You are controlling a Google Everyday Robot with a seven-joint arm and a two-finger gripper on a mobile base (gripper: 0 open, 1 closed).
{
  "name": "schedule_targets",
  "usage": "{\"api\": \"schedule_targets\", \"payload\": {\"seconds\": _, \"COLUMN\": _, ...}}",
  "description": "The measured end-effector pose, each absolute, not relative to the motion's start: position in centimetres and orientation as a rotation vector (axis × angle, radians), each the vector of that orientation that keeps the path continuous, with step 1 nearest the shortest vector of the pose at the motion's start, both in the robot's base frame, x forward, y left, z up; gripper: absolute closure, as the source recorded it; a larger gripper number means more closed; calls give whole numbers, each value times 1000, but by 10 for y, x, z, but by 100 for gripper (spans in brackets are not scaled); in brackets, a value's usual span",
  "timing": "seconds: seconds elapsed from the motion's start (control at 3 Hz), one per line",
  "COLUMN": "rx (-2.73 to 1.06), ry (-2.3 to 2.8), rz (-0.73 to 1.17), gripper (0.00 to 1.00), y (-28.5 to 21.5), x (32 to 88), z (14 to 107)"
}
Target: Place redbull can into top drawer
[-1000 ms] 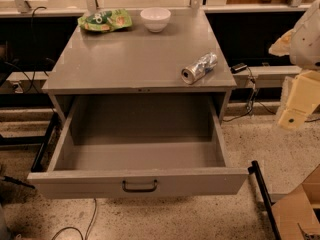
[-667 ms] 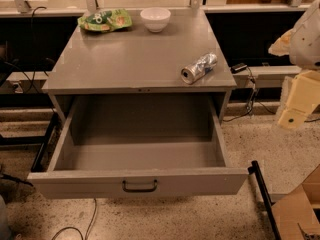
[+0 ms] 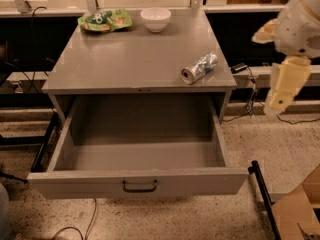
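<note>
Redbull can (image 3: 199, 67) lies on its side near the front-right corner of the worktop (image 3: 130, 59), within my reach. Top drawer (image 3: 139, 184) stands open below, ready to receive it. Gripper (image 3: 283, 88) hangs beyond the right edge, apart from the can; it is open and empty.

The end effector (image 3: 284, 86), past the right edge of the desk (image 3: 135, 59), is a blocky, pale cream piece beneath a rounded white arm shell (image 3: 300, 26).
</note>
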State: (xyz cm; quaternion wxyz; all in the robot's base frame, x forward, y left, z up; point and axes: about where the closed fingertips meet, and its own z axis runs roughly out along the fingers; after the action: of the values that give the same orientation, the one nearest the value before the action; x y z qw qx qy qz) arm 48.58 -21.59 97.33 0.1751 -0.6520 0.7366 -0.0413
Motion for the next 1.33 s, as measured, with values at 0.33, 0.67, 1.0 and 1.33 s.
{"api": "schedule_targets", "payload": {"seconds": 0.33, "rx": -2032, "ry": 1912, "rz": -95, "gripper": 0, "y": -200, "x": 547, "z": 952}}
{"api": "schedule_targets", "payload": {"seconds": 0.67, "rx": -2163, "ry": 1759, "rz": -54, "gripper": 0, "y": -166, "x": 607, "z": 922}}
{"api": "schedule_targets", "payload": {"seconds": 1.0, "rx": -2163, "ry": 1759, "rz": -54, "gripper": 0, "y": -166, "x": 607, "z": 922}}
{"api": "schedule_targets", "payload": {"seconds": 1.33, "rx": -2205, "ry": 1722, "rz": -133, "gripper": 0, "y": -170, "x": 627, "z": 914}}
